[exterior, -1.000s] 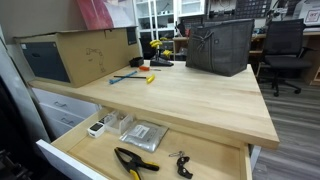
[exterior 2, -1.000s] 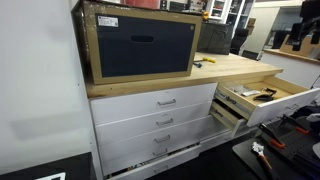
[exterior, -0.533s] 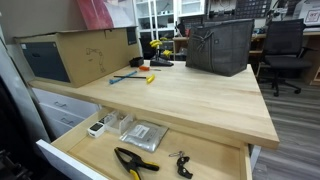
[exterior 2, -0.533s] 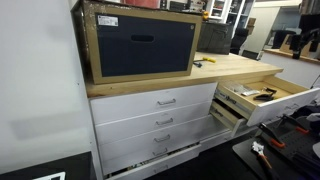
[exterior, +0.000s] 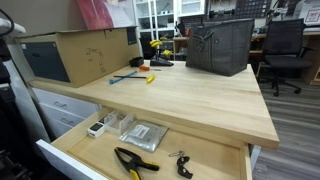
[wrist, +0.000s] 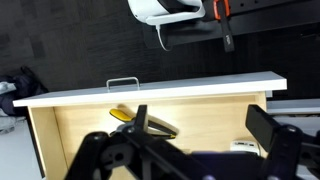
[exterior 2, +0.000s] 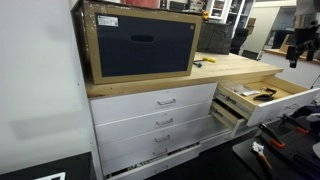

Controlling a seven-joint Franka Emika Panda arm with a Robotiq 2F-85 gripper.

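My gripper (wrist: 203, 130) is open and empty, its two dark fingers spread wide at the bottom of the wrist view. It hangs in the air above the open top drawer (wrist: 150, 94) of a wooden-topped workbench. In the drawer below it lie yellow-and-black pliers (wrist: 135, 117) and a small white device (wrist: 245, 146). In an exterior view the gripper (exterior 2: 297, 45) shows high above the pulled-out drawer (exterior 2: 262, 96). In an exterior view the drawer (exterior: 70, 160) holds the pliers (exterior: 135, 161), a clear plastic bag (exterior: 143, 134), the white device (exterior: 97, 127) and a small dark item (exterior: 181, 163).
On the benchtop (exterior: 190, 100) stand a cardboard box with a dark panel (exterior: 75, 52), a dark grey bin (exterior: 220, 45) and small blue and yellow tools (exterior: 135, 76). Lower drawers (exterior 2: 160, 125) sit shut or ajar. An office chair (exterior: 285, 50) stands behind.
My gripper has moved down and a little sideways toward the open drawer. Nothing in the drawer or on the bench has moved.
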